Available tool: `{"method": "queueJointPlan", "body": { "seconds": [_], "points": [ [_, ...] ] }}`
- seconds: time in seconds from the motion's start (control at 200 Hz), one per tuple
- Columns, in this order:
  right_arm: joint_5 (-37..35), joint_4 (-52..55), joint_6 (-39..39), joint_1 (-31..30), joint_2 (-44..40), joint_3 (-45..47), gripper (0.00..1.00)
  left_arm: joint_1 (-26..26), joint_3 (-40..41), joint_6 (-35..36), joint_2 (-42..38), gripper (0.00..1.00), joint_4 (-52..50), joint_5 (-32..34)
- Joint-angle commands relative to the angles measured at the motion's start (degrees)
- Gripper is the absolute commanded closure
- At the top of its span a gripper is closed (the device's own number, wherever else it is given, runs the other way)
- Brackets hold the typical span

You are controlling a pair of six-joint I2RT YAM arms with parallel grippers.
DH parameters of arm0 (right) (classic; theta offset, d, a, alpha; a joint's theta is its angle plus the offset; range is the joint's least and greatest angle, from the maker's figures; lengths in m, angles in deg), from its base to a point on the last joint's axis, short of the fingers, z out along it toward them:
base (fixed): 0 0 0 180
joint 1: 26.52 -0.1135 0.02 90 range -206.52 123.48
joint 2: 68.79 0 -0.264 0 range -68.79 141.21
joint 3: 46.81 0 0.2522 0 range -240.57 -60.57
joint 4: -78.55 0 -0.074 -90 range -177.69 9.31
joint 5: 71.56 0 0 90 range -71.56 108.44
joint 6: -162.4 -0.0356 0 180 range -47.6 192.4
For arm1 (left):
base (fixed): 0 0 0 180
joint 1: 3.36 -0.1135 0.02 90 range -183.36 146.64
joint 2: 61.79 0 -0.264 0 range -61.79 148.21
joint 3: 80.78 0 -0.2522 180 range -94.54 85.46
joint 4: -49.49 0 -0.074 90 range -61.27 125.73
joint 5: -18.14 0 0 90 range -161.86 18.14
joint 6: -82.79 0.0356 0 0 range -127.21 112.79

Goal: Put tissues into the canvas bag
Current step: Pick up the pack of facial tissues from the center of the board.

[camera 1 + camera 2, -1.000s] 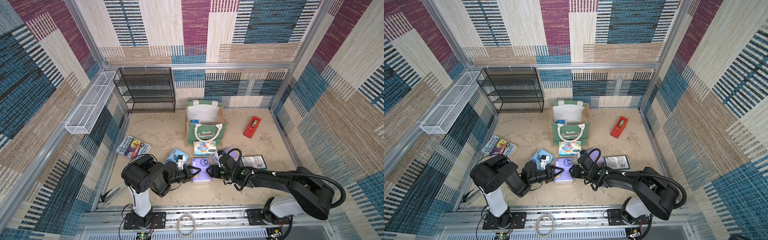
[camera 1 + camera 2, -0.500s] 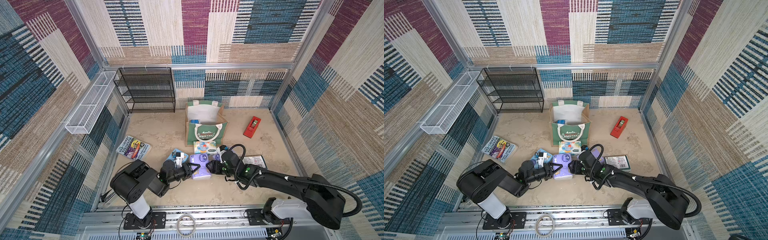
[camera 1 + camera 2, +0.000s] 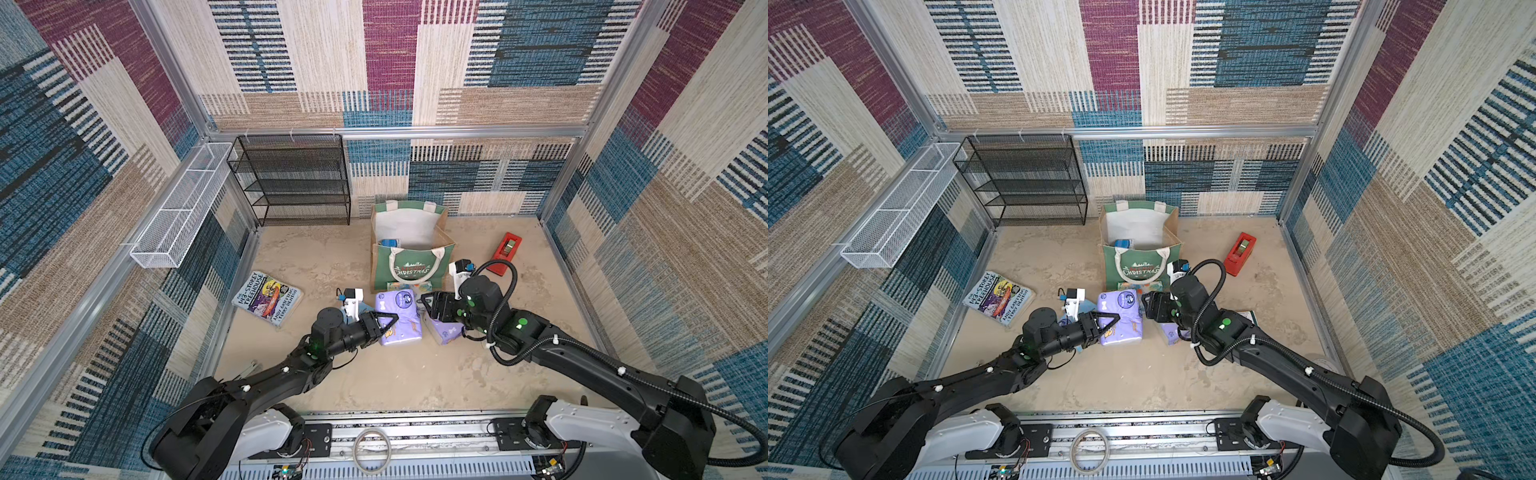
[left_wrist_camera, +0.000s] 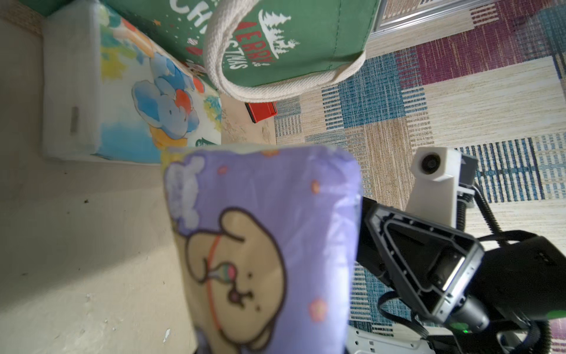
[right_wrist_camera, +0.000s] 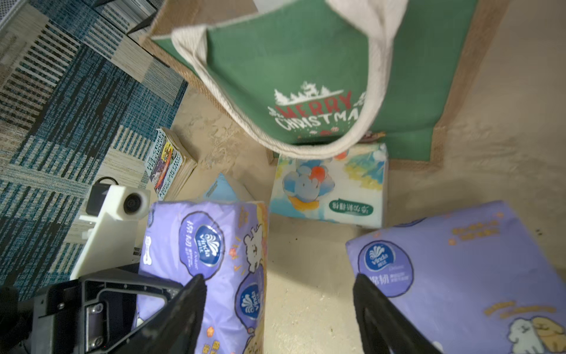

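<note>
Both arms pushed toward canvas bag point(image 3: 409, 270). My left hand point(image 3: 388, 326) clamped on lilac pack point(image 3: 405, 328), just short of bag; right hand point(image 5: 277, 280) spread, empty, beside second pack point(image 5: 459, 269). Next: lift over rim, release.

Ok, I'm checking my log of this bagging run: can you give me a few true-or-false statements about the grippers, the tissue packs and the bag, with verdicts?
1. The left gripper grips a lilac pack. True.
2. The right gripper is shut on the other lilac pack. False: its jaws stand open with nothing between them, and that pack lies beside them.
3. The elephant pack lies inside the canvas bag. False: it lies on the floor just in front of the bag's green face.
4. A blue pack sits inside the bag. True.
</note>
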Motion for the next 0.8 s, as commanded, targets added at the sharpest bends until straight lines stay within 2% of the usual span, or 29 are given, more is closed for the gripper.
{"method": "queueJointPlan", "body": {
  "seconds": [0.0, 0.175, 0.391, 0.601, 0.797],
  "points": [
    [-1.8, 3.6, 7.2, 2.7, 0.0, -4.3, 0.22, -0.3, -3.0, 3.8, -2.9, 0.75, -9.4, 0.5],
    [-2.0, 6.3, 16.7, 8.9, 4.4, -13.1, 0.24, -0.9, -8.5, 6.5, -7.2, 0.76, -17.9, 0.4],
    [1.1, 7.4, 26.4, 17.1, 15.1, -25.3, 0.32, -2.3, -15.4, 10.2, -9.8, 0.77, -26.5, 0.7],
    [7.1, 10.4, 32.2, 21.3, 28.3, -38.7, 0.35, -5.2, -24.2, 13.2, -6.5, 0.78, -31.9, -2.2],
    [8.1, 13.9, 34.9, 22.0, 38.1, -49.0, 0.37, -7.5, -35.1, 18.0, -1.7, 0.79, -38.3, -4.1]
  ]
}}
